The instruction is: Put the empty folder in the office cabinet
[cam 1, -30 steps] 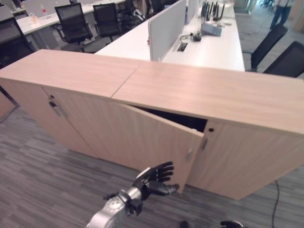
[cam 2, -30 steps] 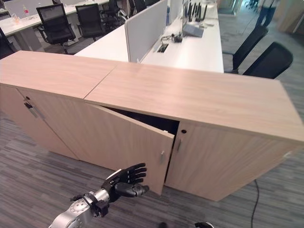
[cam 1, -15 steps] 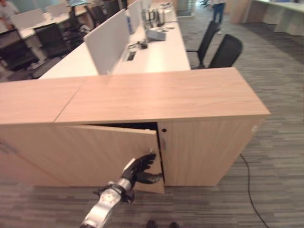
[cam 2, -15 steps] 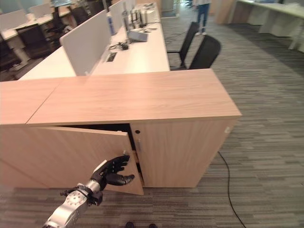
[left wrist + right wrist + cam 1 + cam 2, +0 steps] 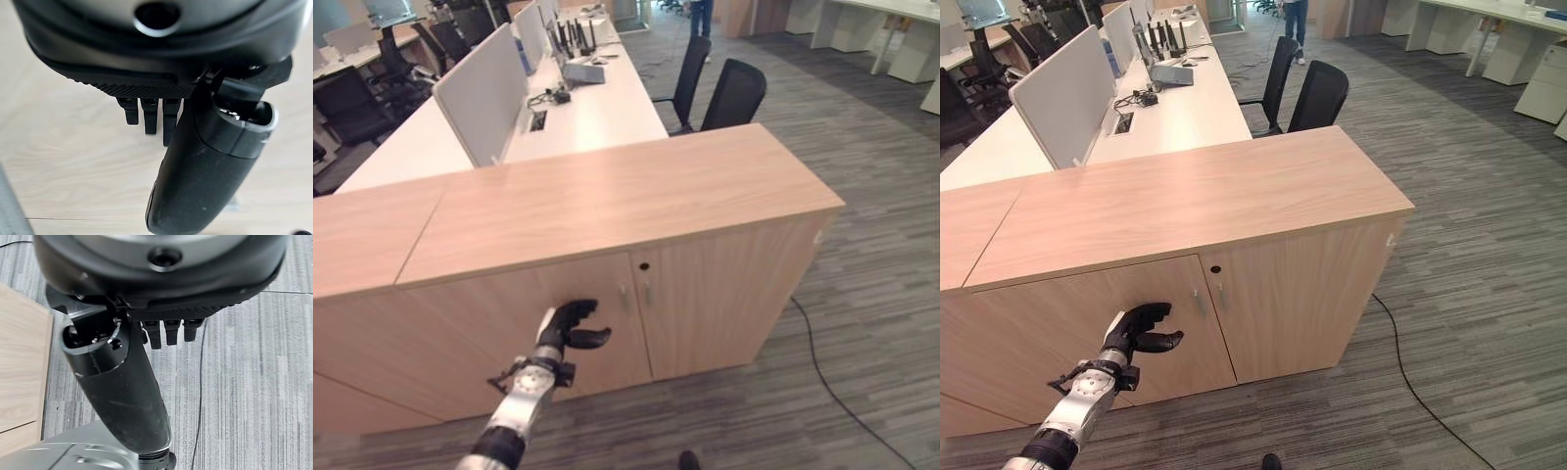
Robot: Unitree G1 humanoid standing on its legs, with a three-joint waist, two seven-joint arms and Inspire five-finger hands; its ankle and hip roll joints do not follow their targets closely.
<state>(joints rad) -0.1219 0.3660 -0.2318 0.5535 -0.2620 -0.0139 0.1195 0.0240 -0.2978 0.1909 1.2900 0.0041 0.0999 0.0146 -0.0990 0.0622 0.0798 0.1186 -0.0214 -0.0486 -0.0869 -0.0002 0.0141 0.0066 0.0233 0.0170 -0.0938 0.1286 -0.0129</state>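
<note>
grey carpet (image 5: pixel 1489 255) runs past a long wooden cabinet (image 5: pixel 1185 196) with its doors closed. left hand (image 5: pixel 566 326) rests against the left door (image 5: pixel 524 328), fingers (image 5: pixel 149 115) straight, thumb out, holding nothing. right hand (image 5: pixel 122 382) hangs over the carpet, fingers relaxed and empty. white desks (image 5: pixel 578 108) and black chairs (image 5: pixel 729 93) stand behind. can't tell where the folder is.

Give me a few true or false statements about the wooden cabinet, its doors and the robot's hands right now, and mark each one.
1. The light wooden office cabinet has both front doors shut. True.
2. The left hand is at the left cabinet door. True.
3. The left hand holds a folder. False: it holds nothing.
4. A stack of papers lies on the cabinet top. False: the top is bare.
5. The right hand hangs over grey carpet floor. True.
</note>
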